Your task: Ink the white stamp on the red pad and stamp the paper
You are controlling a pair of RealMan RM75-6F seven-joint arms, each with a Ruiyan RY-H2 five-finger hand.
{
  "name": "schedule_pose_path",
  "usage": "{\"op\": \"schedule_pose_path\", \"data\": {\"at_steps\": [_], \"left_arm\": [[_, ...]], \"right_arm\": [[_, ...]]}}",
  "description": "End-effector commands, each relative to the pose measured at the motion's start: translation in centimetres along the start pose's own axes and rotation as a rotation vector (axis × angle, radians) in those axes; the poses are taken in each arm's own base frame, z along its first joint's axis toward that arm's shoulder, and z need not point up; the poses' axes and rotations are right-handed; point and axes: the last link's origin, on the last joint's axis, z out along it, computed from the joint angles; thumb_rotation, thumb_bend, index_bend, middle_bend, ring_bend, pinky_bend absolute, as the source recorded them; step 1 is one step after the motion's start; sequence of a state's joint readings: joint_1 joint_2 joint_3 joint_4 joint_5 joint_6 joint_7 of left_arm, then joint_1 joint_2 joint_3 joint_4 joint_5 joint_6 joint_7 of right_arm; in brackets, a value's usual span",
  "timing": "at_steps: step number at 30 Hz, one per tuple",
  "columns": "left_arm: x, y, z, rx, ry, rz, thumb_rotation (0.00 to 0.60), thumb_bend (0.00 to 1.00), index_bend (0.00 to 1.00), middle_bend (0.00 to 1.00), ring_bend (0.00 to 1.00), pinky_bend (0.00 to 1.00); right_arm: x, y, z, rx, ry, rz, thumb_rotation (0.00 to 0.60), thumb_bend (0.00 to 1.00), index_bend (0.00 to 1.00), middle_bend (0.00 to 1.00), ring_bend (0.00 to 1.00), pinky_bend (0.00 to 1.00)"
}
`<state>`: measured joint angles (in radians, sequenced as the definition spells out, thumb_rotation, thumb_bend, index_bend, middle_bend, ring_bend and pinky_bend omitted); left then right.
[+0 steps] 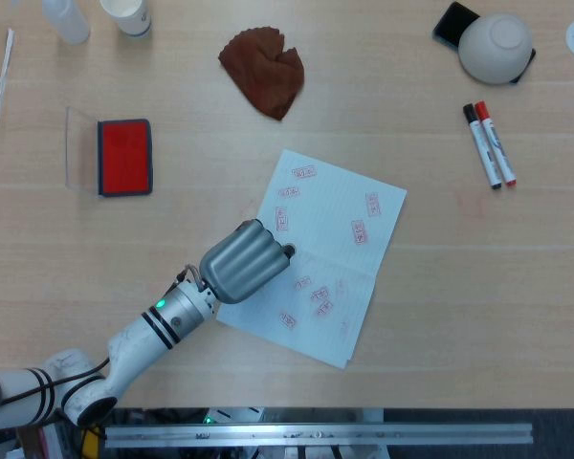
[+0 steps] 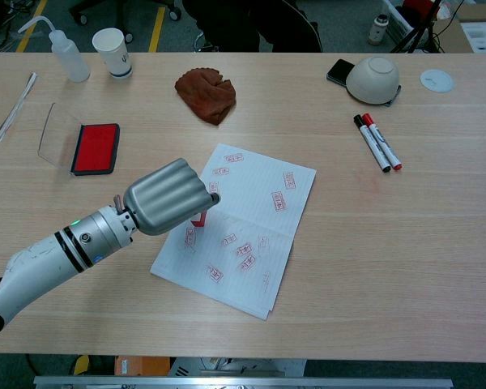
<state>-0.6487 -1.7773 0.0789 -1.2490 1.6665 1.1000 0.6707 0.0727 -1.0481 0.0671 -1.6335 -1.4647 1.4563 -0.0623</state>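
With fingers clamped on the white stamp (image 2: 198, 219), the left hand (image 1: 244, 260) is pressing or hovering its red face low over the already much-stamped paper (image 1: 349, 253), well apart from the red pad (image 1: 124, 156), suggesting inking is done and stamping is underway.

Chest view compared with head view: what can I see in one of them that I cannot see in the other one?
Only the chest view shows the red underside of the stamp below the left hand, the whole squeeze bottle and paper cup, and chairs beyond the table.

Only the head view looks straight down, so the fist hides the stamp.

Both show the stamped paper, red pad, brown cloth, two markers and bowl.
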Motion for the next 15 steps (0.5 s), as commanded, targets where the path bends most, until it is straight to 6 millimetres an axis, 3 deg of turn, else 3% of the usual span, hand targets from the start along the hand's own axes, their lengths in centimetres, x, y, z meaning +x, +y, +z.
{"op": "schedule_pose_path", "data": {"at_steps": [1, 15], "left_arm": [[-0.1, -0.1, 0.1, 0.008, 0.000, -0.007, 0.600, 0.31, 0.57, 1.00, 1.00, 1.00], [-1.4, 0.4, 0.1, 0.005, -0.024, -0.012, 0.600, 0.31, 0.57, 1.00, 1.00, 1.00]], "right_arm": [[0.0, 0.0, 0.0, -0.001, 0.000, 0.000, 0.600, 0.28, 0.16, 0.27, 0.17, 0.29], [0.1, 0.1, -0.2, -0.008, 0.003, -0.002, 0.600, 0.28, 0.16, 0.27, 0.17, 0.29]]}}
